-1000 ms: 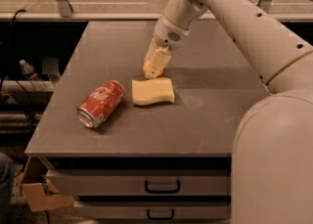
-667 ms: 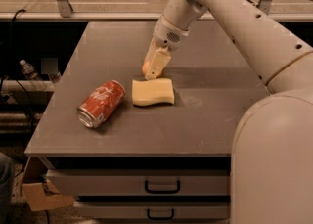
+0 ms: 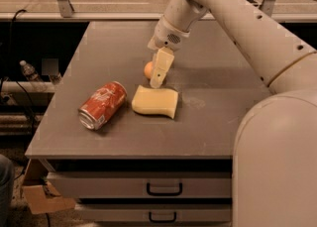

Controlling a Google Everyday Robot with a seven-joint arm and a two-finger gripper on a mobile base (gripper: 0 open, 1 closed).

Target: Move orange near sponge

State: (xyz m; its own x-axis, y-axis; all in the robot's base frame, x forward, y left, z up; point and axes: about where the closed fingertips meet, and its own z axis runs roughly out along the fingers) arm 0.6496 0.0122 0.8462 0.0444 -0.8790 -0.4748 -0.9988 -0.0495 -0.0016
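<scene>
The orange point(image 3: 148, 69) is a small round fruit on the grey table, just behind the sponge's far edge. It is partly hidden by my gripper point(image 3: 158, 75), which points down at the orange's right side, with its tip close to the table. The sponge point(image 3: 155, 102) lies flat in the middle of the table, a pale yellow rectangle with wavy edges, right in front of the gripper and the orange. My arm reaches in from the upper right.
A red soda can point(image 3: 102, 105) lies on its side left of the sponge. The grey table point(image 3: 218, 122) has drawers below its front edge. My pale robot body point(image 3: 277, 161) fills the right. A water bottle point(image 3: 29, 71) stands off the table at left.
The gripper has opened wider beside the sponge. The orange stays at its left side. The can has not moved, but the sponge has shifted slightly toward the table's front edge.
</scene>
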